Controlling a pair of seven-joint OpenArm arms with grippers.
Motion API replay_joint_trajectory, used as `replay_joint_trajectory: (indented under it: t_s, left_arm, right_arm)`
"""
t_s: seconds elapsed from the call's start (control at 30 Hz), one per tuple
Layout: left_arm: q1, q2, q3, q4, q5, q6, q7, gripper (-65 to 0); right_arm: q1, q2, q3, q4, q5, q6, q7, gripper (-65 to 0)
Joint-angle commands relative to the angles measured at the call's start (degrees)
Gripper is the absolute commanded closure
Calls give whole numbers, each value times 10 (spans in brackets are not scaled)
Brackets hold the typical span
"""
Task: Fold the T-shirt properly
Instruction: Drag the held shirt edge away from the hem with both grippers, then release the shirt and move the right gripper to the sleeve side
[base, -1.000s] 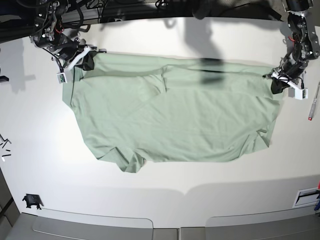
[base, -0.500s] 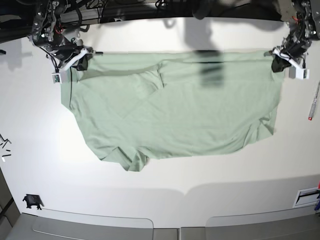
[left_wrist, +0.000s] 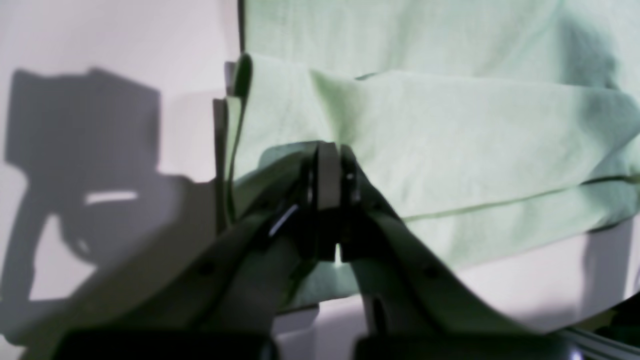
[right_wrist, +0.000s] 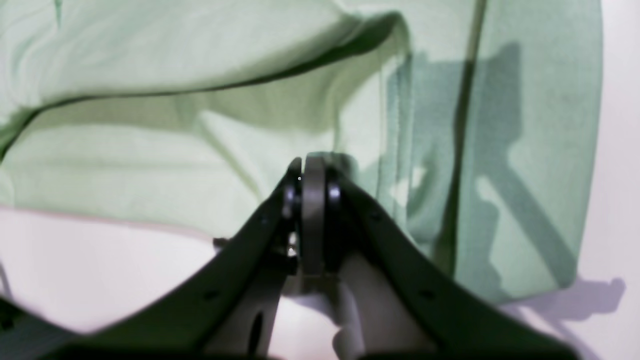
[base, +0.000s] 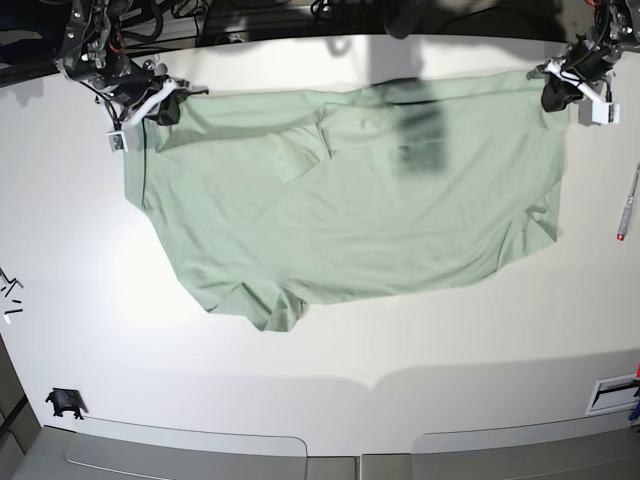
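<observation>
**Both arms drag the shirt's top edge toward the far side**

Since a second ago both grippers have pulled back toward the table's (base: 90, 330) far edge, taking the cloth along. Near side first: the shirt (base: 350, 210) lies spread on the table, its rumpled lower corner trailing closest. Farther off, the left gripper (base: 556, 92) is clamped tight on one top corner, and the right gripper (base: 165, 106) is pinched shut on the other. Top edge is stretched between them.
</observation>
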Motion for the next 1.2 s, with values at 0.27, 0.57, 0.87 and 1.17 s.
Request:
replay_joint_trajectory:
  t_s: [0.27,0.57,0.87,1.17]
  left_arm:
    - [31,0,-16,-14,79,35,104,0]
    - [59,0,-16,-14,79,35,99,0]
    - [57,0,-16,33,79,35,94,0]
    - [57,0,-16,134,81,35,81,-29]
  right_arm:
    - [-17,34,2,4,-23,1,-49,0]
    - [-33,38,36,4,-4,0,-66,0]
    - [-33,38,72,23,81,1,-98,0]
    - [-32,37,141,141,108,1,-71,-11]
